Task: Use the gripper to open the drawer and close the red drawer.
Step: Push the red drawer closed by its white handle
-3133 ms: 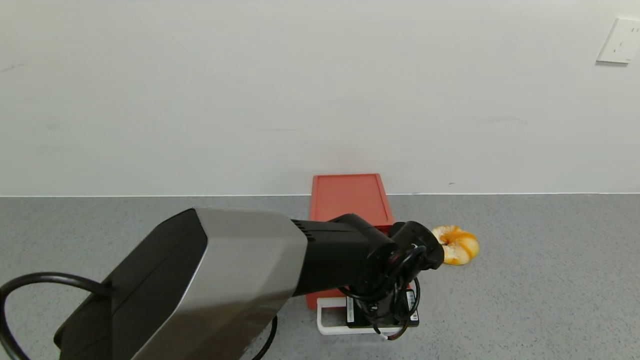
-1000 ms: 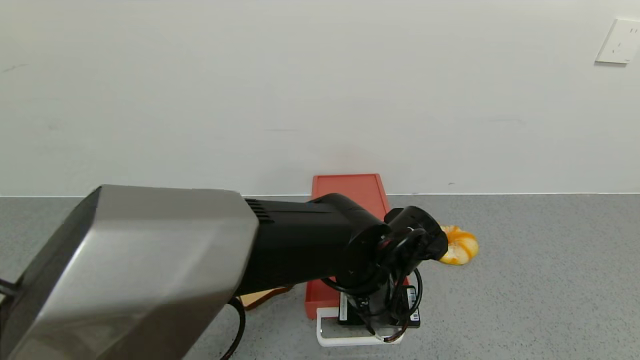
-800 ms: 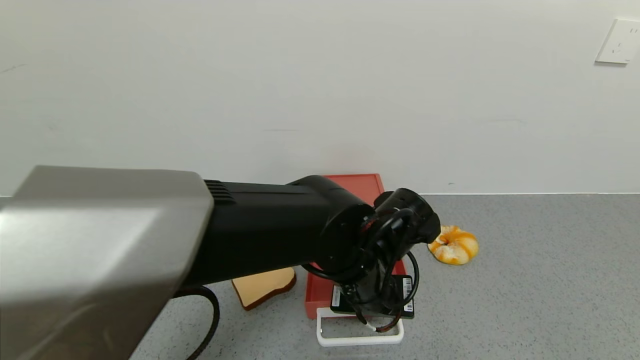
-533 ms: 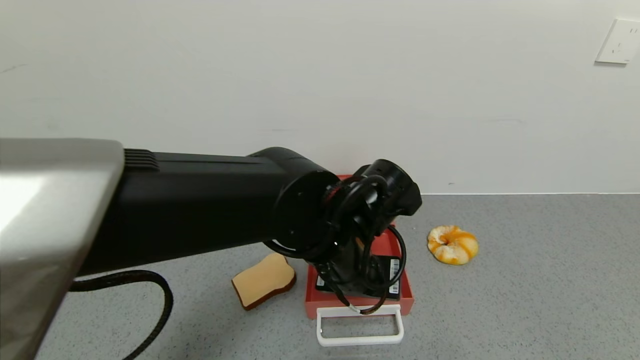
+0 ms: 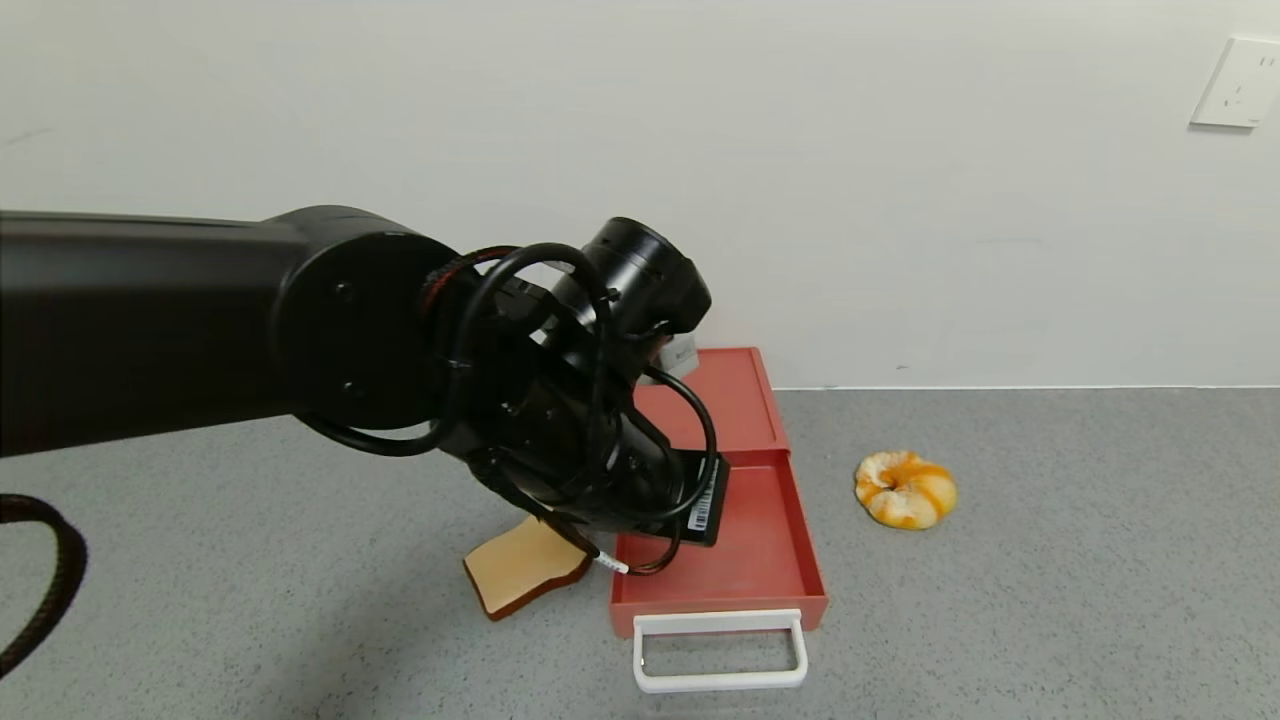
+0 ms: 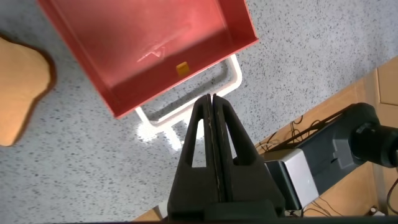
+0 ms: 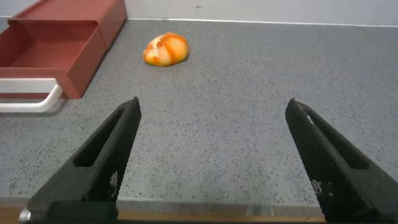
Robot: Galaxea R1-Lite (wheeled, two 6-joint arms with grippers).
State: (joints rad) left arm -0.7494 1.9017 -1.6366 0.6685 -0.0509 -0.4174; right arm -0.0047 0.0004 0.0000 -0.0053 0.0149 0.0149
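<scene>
The salmon-red drawer [image 5: 712,398] lies flat against the wall with its shallow tray [image 5: 755,560] slid out towards me. The white loop handle [image 5: 718,652] is at the tray's near end. The tray looks bare except for a small yellow mark [image 6: 181,68]. My left arm [image 5: 560,400] hangs raised over the tray's left side. My left gripper [image 6: 211,97] is shut, with nothing between its fingers, in the air above the handle [image 6: 186,107] and apart from it. My right gripper [image 7: 212,104] stands open and low over the table, to the right of the drawer [image 7: 56,37].
A bread slice [image 5: 522,578] lies just left of the tray. An orange-and-white pastry [image 5: 906,488] sits to the drawer's right. The grey speckled table [image 5: 1050,600] runs back to a white wall with a socket plate [image 5: 1240,82].
My left arm has lifted up and to the left, away from the handle, uncovering the open tray and the bread slice. The tray and handle have slid a little further out; the pastry has stayed put.
</scene>
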